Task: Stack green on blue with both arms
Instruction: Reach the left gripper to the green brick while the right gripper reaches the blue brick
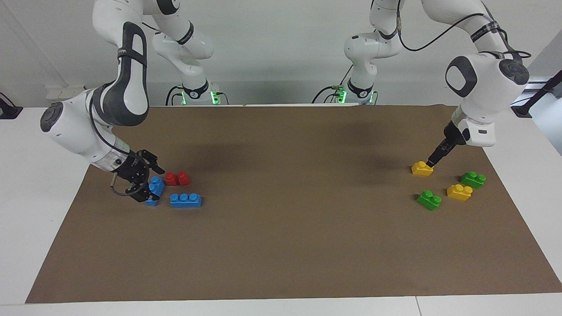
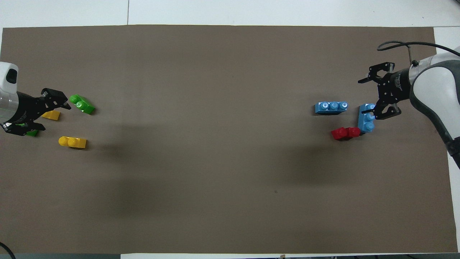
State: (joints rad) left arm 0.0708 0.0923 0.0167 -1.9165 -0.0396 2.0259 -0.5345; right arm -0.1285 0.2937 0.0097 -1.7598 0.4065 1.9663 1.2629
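Observation:
Two blue bricks lie toward the right arm's end. One [image 1: 185,200] [image 2: 331,107] lies free. My right gripper [image 1: 149,182] [image 2: 360,98] is open and in the air above the other blue brick [image 1: 157,185] [image 2: 366,124], one finger over the end farther from the robots. Two green bricks lie toward the left arm's end: one [image 1: 429,199] [image 2: 82,104] farthest from the robots, one [image 1: 473,179] [image 2: 31,133] partly hidden in the overhead view. My left gripper [image 1: 432,163] [image 2: 54,116] is open and empty in the air over this group.
A red brick [image 1: 177,178] [image 2: 345,133] touches the blue brick under my right gripper. Two yellow bricks [image 1: 422,169] [image 1: 459,192] lie among the green ones, also in the overhead view [image 2: 72,142] [image 2: 51,115]. All lie on a brown mat [image 1: 281,245].

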